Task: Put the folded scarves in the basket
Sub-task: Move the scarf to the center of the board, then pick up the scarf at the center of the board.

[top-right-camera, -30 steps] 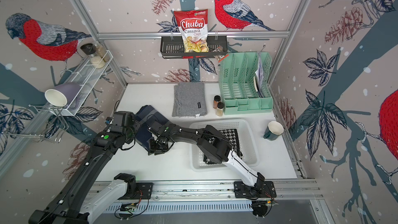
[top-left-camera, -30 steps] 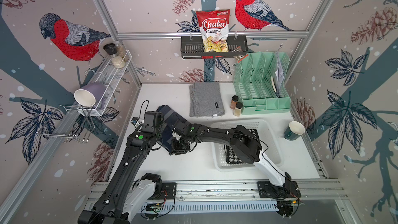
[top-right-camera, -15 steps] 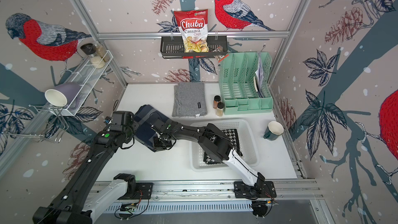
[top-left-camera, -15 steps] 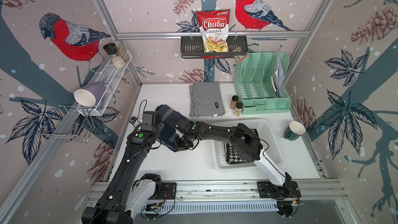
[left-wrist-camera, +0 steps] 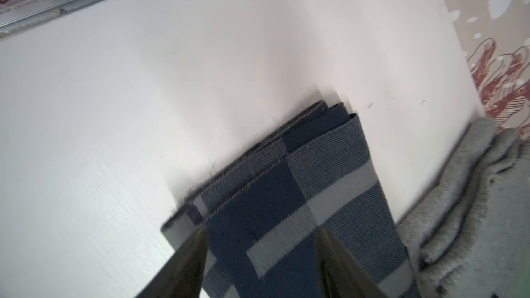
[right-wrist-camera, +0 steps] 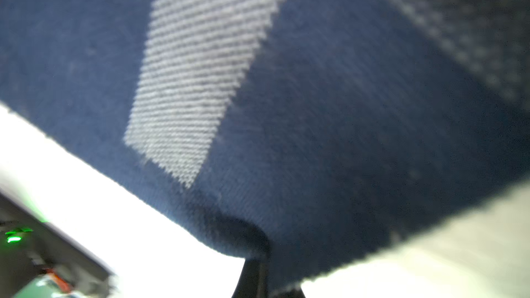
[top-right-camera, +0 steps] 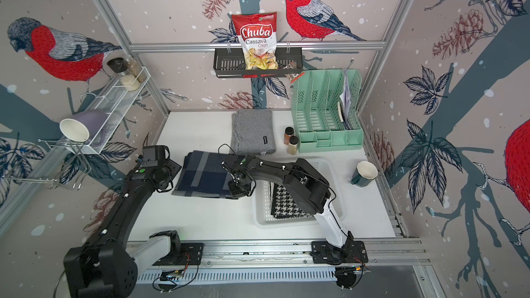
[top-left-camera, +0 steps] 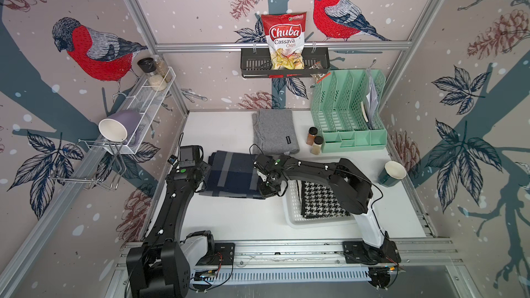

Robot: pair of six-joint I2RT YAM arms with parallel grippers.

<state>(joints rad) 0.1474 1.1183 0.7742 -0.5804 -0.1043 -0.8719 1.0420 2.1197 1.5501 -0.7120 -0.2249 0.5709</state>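
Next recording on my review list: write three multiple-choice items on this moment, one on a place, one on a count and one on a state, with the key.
1. Where does the houndstooth cloth lie?
A. on the floor
B. on a wall hook
C. in the white basket

2. How many spice jars stand beside the green organiser?
A. two
B. one
C. four

3. How does the right gripper stand?
A. wide open
B. shut on the navy scarf at its edge
C. shut on nothing

Key: C, the cloth covers the basket's floor. A, two capped jars stand at the organiser's front corner. B, the right wrist view shows navy fabric pinched in the closed gripper.
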